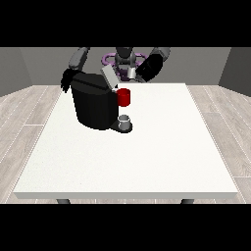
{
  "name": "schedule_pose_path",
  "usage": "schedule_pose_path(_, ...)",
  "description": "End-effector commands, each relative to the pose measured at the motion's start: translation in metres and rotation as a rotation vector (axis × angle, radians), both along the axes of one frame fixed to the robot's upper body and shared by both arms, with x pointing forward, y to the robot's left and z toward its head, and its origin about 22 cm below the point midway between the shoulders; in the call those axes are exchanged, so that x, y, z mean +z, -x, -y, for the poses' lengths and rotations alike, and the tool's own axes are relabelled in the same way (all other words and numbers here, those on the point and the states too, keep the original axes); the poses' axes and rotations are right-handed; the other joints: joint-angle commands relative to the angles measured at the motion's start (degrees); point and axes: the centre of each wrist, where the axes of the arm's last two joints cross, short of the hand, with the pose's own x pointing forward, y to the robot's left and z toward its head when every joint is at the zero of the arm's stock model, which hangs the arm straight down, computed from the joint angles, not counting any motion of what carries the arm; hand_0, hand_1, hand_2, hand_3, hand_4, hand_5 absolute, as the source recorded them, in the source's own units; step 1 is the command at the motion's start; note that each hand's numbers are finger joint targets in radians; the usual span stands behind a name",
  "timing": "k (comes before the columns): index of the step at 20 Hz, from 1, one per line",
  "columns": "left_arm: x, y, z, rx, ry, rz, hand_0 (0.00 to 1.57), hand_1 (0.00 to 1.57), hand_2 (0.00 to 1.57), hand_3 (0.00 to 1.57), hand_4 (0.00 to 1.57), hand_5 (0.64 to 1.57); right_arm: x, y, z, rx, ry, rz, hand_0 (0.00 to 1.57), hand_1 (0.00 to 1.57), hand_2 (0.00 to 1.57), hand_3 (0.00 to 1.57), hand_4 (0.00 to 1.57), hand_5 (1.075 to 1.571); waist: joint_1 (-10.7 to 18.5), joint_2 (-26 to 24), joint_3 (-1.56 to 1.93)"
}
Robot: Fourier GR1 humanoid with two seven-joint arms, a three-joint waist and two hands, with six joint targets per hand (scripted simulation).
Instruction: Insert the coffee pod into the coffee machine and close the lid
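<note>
Holding a small silver-grey coffee pod (131, 73) above and just behind the machine, the hand at the view's right (147, 68) is seen raised over the table's far edge; its fingers appear to be wrapped round the pod, though the detail is small. The pod is judged to be kept high so that it can be brought down toward the machine's top opening. The hand at the view's left (65, 80) is hung beside the machine's far corner, and whether its fingers are open or curled cannot be told.

Beside the pod, the grey hinged lid (109, 76) is seen tilted up and open, which leaves the slot exposed for insertion. The lid belongs to a bulky black coffee machine (92, 105), which is set on the far left part of the large white table (147, 157). A red cylindrical part (124, 97) is seen at the machine's front, and a small grey cup (125, 120) is stood on the drip base beneath it.

Wide bare tabletop is left toward the near and right edges. Room is tighter at the far edge, where both arms and the raised lid are crowded together, so the descent is judged to need care near the lid.
</note>
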Motion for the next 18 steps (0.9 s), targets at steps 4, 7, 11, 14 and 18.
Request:
schedule_pose_path(4,0.022,-0.01,-0.005,0.065,0.039,0.08,1.36,1.36,1.42,1.36,0.61,1.571,0.022,-0.019,-0.019,0.121,0.02,0.124,0.0,0.0,0.0,0.0,0.0,1.571,-3.8,7.4,-0.02)
schedule_pose_path(7,0.069,-0.018,-0.044,0.117,0.092,0.127,1.47,1.47,1.47,1.36,0.64,1.571,0.033,-0.024,-0.018,0.211,0.001,0.158,0.0,0.0,0.0,0.0,0.0,1.571,-6.1,9.5,-0.03)
schedule_pose_path(11,0.104,-0.022,-0.035,0.131,0.101,0.174,1.39,1.39,1.44,1.41,0.61,1.571,0.043,-0.04,-0.019,0.192,0.018,0.193,0.0,0.0,0.0,0.0,0.28,1.571,-5.8,12.0,-0.01)
schedule_pose_path(14,0.087,-0.023,-0.012,0.133,0.08,0.158,1.51,1.51,1.5,1.43,0.6,1.571,0.032,-0.04,-0.013,0.155,0.012,0.17,0.0,0.0,0.0,0.0,0.29,1.571,-3.9,11.5,0.01)
schedule_pose_path(18,0.109,-0.025,-0.043,0.175,0.146,0.208,1.46,1.46,1.48,1.37,0.6,1.571,0.048,-0.045,-0.023,0.211,0.027,0.207,0.0,0.0,0.0,0.0,0.2,1.571,-7.5,15.5,-0.02)
